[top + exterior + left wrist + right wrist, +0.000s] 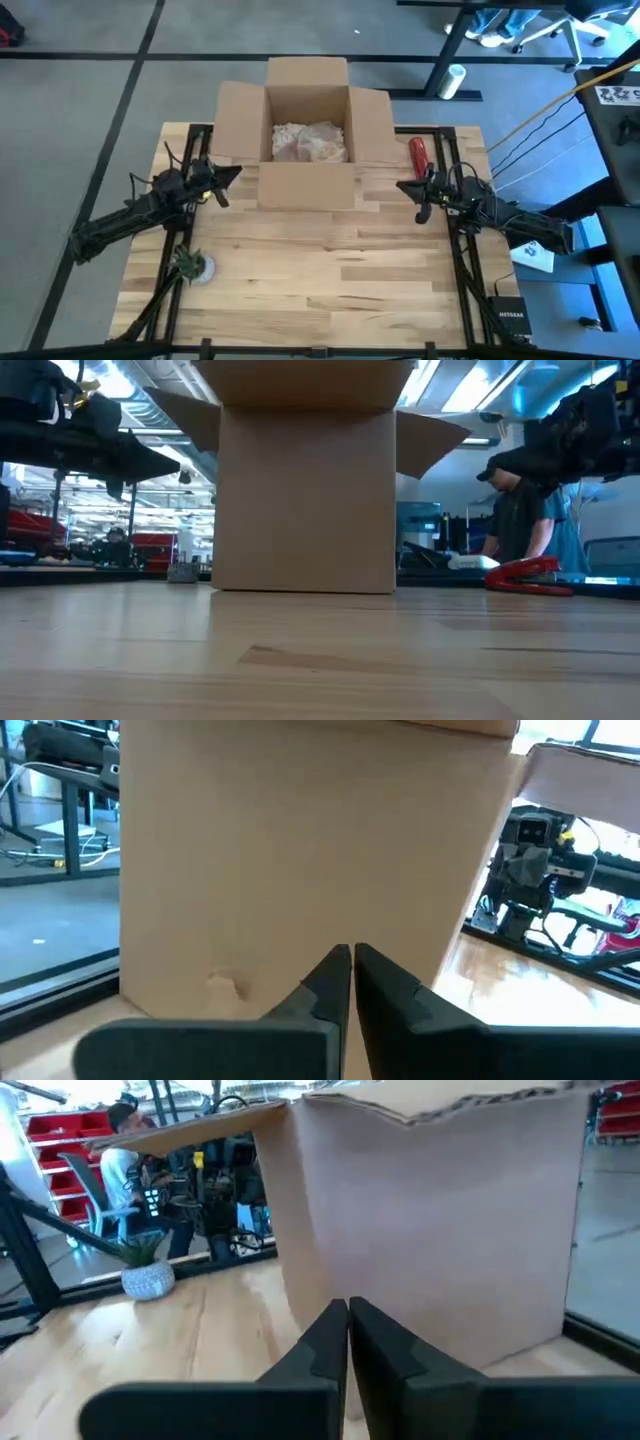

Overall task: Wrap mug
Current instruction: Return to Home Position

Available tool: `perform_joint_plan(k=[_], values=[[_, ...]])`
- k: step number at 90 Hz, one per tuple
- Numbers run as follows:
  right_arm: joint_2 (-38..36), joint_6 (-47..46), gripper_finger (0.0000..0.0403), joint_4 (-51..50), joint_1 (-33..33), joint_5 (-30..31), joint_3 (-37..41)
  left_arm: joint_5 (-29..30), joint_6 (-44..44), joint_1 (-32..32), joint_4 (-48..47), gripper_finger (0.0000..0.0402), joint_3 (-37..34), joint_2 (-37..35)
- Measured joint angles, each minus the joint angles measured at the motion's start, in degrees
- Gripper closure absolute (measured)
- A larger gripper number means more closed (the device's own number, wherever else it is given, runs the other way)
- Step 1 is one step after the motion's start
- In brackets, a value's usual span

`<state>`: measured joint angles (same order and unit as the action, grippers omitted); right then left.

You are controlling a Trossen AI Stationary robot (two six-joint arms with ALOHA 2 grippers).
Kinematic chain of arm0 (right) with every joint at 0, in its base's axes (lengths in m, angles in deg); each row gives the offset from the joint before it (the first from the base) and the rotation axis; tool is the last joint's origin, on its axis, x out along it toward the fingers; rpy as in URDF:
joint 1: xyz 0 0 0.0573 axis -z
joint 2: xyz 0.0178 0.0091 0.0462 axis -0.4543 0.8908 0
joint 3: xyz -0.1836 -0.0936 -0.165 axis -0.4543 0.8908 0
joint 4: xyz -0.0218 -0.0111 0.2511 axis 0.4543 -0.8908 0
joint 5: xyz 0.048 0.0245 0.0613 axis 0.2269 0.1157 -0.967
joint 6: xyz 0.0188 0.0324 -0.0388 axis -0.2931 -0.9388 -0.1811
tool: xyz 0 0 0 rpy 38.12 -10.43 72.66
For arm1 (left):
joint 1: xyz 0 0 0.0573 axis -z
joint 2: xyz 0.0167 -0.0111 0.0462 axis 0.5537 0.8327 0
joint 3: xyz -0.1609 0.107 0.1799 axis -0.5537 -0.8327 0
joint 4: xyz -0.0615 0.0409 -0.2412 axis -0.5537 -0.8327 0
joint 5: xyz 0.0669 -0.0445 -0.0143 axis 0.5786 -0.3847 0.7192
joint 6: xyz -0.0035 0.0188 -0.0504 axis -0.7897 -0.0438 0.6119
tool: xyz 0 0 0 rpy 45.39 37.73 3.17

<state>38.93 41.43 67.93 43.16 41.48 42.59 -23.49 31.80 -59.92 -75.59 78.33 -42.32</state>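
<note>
From above, the open box stood at the bench's far edge, with a bubble-wrapped bundle inside. The left gripper hovered beside its left flap and the right gripper beside its right. Low down, the box's wall hid the bundle. Each wrist view showed fingers pressed together, facing cardboard.

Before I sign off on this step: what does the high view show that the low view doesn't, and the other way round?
Only the high view looks into the open cardboard box, where a bubble-wrapped bundle lies, and shows the left gripper and right gripper on either side of it. Only the low view shows the box's base resting flat on the table and a person's upper body in the room behind. Both show the box and the red tool on the right arm's side.
</note>
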Motion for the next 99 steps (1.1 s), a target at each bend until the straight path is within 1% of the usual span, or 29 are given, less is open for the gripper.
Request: perform_joint_plan(k=[15, 29, 99], values=[[0.0, -0.18, 0.0403, 0.18, 0.0, -1.18, 0.0, -0.07, 0.92, 0.0, -0.02, 0.0401, 0.0, -0.01], [0.0, -1.23, 0.0402, 0.11, 0.0, -0.39, 0.02, -0.09, 0.92, 0.0, -0.02, 0.0401, 0.0, -0.01], [0.0, -1.28, 0.0402, 0.1, 0.0, -0.28, 0.02, -0.1, 1.01, 0.0, -0.02, 0.0401, 0.0, 0.0]])
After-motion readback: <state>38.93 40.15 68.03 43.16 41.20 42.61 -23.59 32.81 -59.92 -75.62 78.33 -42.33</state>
